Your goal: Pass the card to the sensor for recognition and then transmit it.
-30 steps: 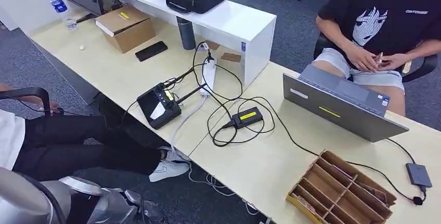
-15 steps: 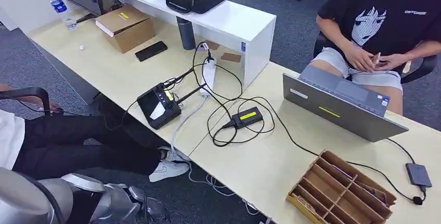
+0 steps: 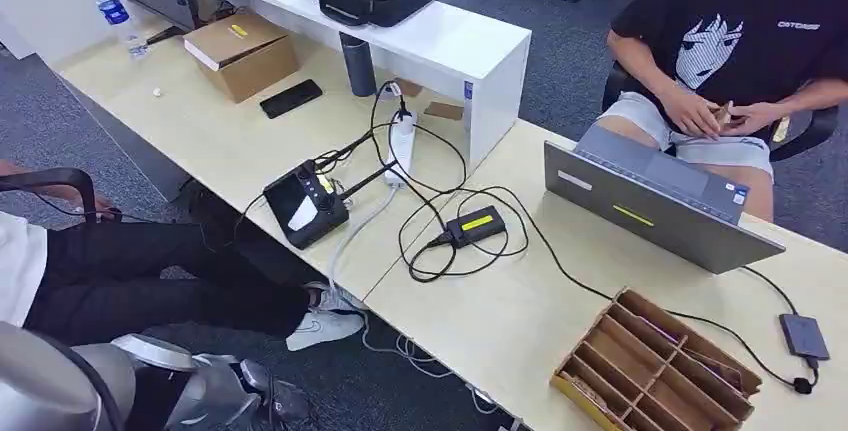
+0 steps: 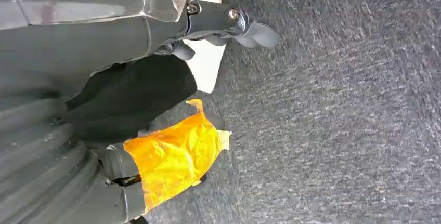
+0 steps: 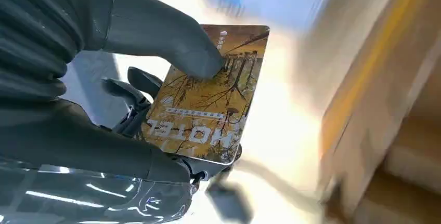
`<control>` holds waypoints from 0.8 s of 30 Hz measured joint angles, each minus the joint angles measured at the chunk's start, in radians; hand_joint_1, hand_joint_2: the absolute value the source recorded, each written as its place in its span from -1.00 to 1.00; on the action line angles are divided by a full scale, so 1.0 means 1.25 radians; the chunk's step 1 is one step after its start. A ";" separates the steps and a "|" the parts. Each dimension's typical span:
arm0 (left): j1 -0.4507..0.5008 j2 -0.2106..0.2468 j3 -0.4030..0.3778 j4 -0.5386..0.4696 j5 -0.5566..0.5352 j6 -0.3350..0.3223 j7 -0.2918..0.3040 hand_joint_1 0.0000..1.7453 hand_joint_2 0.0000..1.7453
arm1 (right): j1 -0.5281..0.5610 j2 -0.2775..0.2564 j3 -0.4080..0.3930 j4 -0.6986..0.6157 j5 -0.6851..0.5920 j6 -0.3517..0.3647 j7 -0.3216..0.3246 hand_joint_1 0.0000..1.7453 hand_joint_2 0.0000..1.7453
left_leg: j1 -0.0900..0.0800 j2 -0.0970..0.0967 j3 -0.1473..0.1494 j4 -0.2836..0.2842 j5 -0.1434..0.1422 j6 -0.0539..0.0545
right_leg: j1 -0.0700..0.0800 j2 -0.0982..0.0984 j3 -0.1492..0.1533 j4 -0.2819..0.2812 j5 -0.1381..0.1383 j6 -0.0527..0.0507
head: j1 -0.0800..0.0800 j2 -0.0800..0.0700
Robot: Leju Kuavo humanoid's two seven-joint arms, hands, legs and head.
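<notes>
In the right wrist view my right hand (image 5: pixel 130 68) holds a yellow-brown card (image 5: pixel 208 104) printed with trees and the word HOTEL. The thumb presses on its face and dark fingers (image 5: pixel 138 86) sit behind it. The background there is blurred. On the desk at the far right, a small flat grey device (image 3: pixel 805 336) lies on a black cable. A black box with a yellow label (image 3: pixel 475 224) sits mid-desk. My left hand (image 3: pixel 235 396) hangs low beside the desk. In the left wrist view the left hand (image 4: pixel 156 104) hangs above carpet, fingers apart, holding nothing.
A wooden compartment box (image 3: pixel 655 366) with cards stands at the desk's front right. An open grey laptop (image 3: pixel 650 201) sits behind it. A seated person in a black T-shirt (image 3: pixel 740 31) handles a small card. Cables, a power strip (image 3: pixel 401 146) and a black screen unit (image 3: pixel 305 203) lie to the left.
My left arm swung slightly right and back at the bottom left corner. The seated person's hands shifted a little. Things on the desk stayed put.
</notes>
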 joint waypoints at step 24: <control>-0.075 -0.032 0.002 0.000 -0.137 -0.071 -0.014 -1.00 1.00 | -0.067 0.449 -0.396 0.008 0.022 -0.330 0.064 1.00 1.00 | 0.001 0.002 -0.002 -0.001 0.004 -0.006 | 0.001 0.002 -0.005 0.005 0.002 -0.004 | 0.000 0.000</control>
